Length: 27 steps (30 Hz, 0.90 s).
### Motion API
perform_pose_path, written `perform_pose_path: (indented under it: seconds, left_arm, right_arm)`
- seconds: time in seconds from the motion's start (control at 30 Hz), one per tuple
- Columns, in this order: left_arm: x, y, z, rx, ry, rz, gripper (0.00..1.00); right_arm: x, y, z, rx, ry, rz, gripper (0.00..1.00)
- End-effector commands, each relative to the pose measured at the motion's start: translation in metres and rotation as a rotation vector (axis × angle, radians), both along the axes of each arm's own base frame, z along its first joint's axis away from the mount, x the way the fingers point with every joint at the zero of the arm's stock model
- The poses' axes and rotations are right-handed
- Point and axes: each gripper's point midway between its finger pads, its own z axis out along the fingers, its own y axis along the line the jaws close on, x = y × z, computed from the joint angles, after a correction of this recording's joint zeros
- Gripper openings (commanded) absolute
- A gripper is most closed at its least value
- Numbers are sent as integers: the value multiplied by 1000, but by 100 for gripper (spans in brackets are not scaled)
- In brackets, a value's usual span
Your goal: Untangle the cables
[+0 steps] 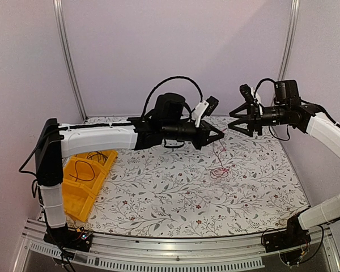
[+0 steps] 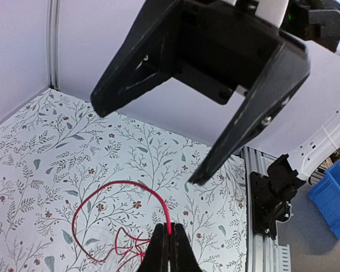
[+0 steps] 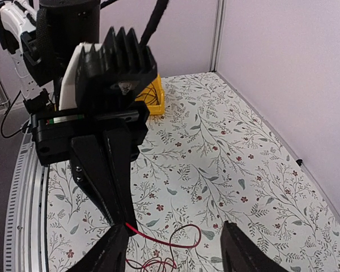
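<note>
- left claw (image 1: pixel 219 135) clenched on the red cable (image 1: pixel 217 170), thin wire pinched right at the fingertips, held up over centre-right of the bench (image 1: pixel 158 195)
- red cable hangs from that pinch down to the bench; the rest lies in a small loose tangle of loops just below
- right claw (image 1: pixel 233 118) released, jaws spread wide, nothing in it; also raised, just beside the left claw and facing it
- right wrist view: red loops show through the gap between its own fingers
- black cables (image 1: pixel 86 178) lie in the yellow bin (image 1: pixel 73 201) at the bench's left edge, well apart from both claws
</note>
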Motion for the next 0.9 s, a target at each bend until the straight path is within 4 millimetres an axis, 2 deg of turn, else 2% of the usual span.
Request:
perform_pose_path:
  seconds: [0.0, 0.2, 0.3, 0.43, 0.5, 0.63, 0.67, 0.73, 0.8, 0.87]
  left_arm:
    - [-16, -5, 23, -81, -24, -120, 0]
    - [-34, -10, 23, -77, -7, -247, 0]
    - [-39, -10, 24, -81, 1, -275, 0]
    - [-41, -9, 23, -75, 10, -284, 0]
    - [-41, -8, 22, -71, 10, -278, 0]
    - [-28, -8, 13, -56, 13, -201, 0]
    - [-25, -8, 12, -58, 13, -182, 0]
    - [-17, -9, 6, -56, 16, -132, 8]
    - [-6, -9, 0, -53, 28, -75, 26]
    - [-2, -12, -3, -61, 32, -46, 35]
  right_arm:
    - [-22, -6, -24, -73, -67, 63, 67]
    - [-15, -5, -30, -91, -89, 55, 69]
    - [-15, 1, -32, -96, -82, 77, 65]
    - [-18, 4, -35, -89, -59, 103, 43]
    - [-22, 6, -35, -79, -49, 125, 30]
    - [-24, 7, -27, -54, -47, 130, 0]
    - [-22, 7, -24, -51, -54, 118, 0]
    - [-17, 6, -18, -47, -59, 85, 0]
    - [-8, 3, -15, -57, -66, 35, 0]
    - [-3, 2, -13, -61, -63, 6, 0]
